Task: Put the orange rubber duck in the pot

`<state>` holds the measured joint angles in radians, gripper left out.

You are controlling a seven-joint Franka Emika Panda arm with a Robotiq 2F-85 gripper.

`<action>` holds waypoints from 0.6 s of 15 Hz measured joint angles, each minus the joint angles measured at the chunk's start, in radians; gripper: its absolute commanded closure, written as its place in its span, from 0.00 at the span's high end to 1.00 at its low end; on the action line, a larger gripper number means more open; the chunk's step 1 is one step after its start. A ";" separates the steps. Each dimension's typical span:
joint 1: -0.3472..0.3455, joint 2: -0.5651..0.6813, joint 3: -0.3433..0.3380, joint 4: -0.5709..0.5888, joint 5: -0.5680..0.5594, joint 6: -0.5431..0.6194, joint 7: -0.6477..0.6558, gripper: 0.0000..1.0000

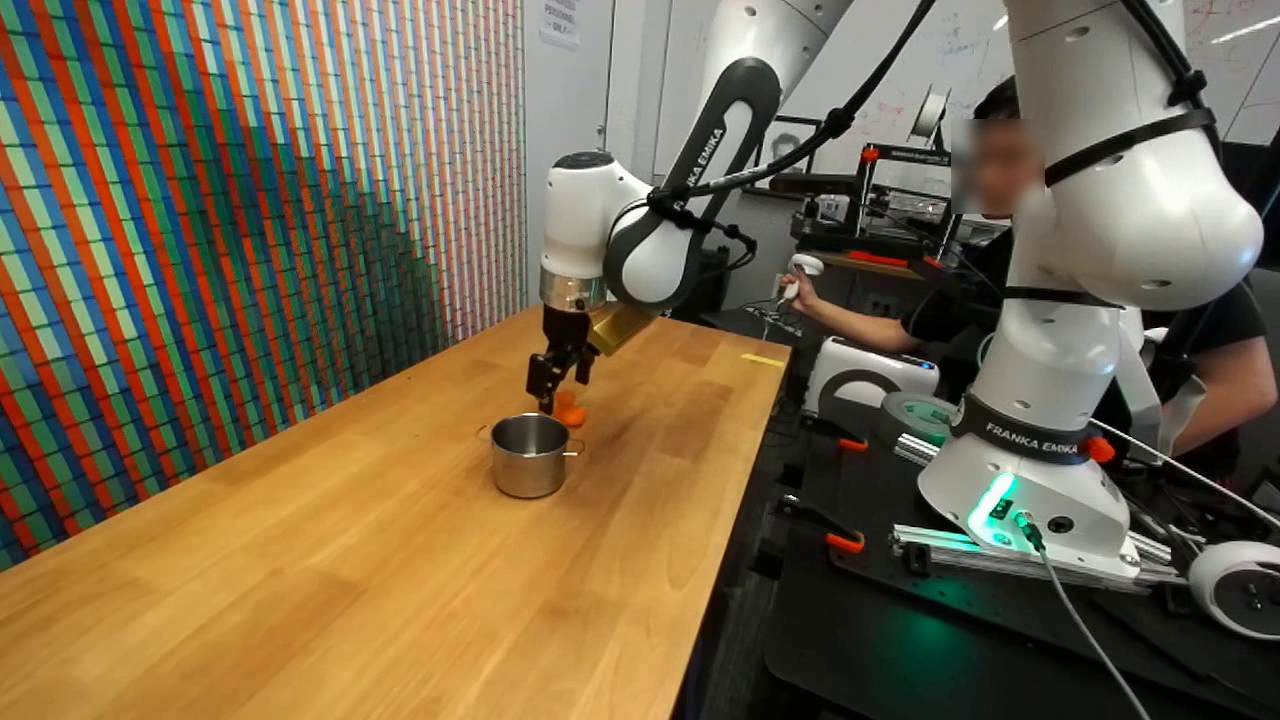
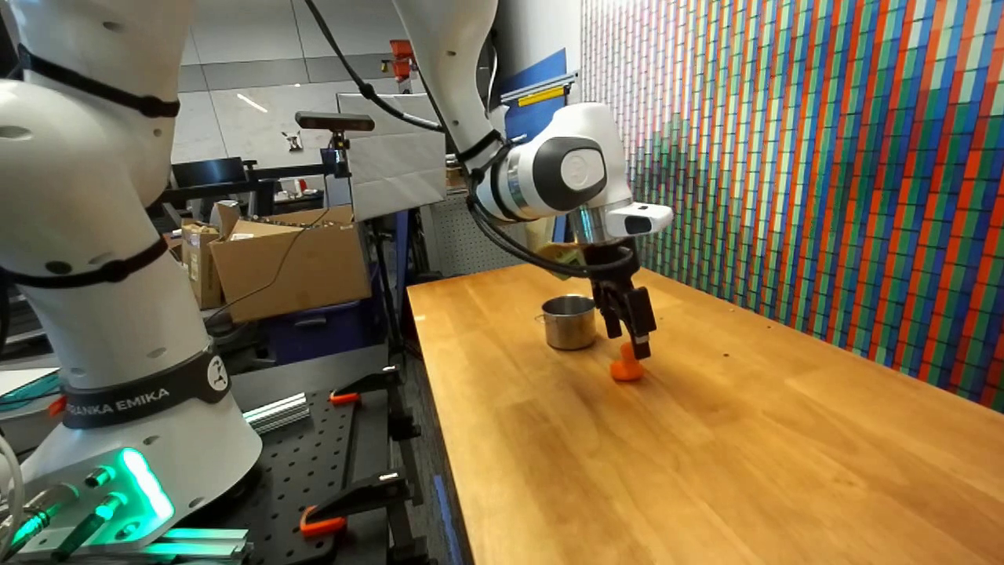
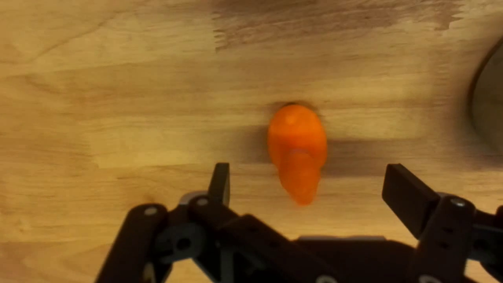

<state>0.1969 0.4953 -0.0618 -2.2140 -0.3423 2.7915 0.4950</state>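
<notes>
The orange rubber duck [image 3: 297, 133] was not yet grasped; the claw [image 3: 306, 179] was spread wide, with nothing held.
If the claw were closed at this height, only the head might be pinched and the duck be lost, since the fingertips [image 2: 642, 351] seemed scarcely lower than the head. The pot [image 2: 570, 323], standing near, might also be knocked by a sideways move. The duck was seen on the table [image 1: 380, 580], about midway between its long edges, in line with the gap between the fingers, untouched.

Orange duck [image 3: 296, 135], silvery pot [image 1: 528, 472], blk hand [image 3: 308, 181], wht arm [image 1: 1150, 220], brn grained table [image 1: 400, 560], red/grn/blue striped wall [image 1: 200, 240]
</notes>
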 measured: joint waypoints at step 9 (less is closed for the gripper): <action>0.006 0.110 -0.040 0.064 0.148 0.006 -0.043 0.28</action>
<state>0.2028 0.6057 -0.1022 -2.1501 -0.1947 2.7972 0.4520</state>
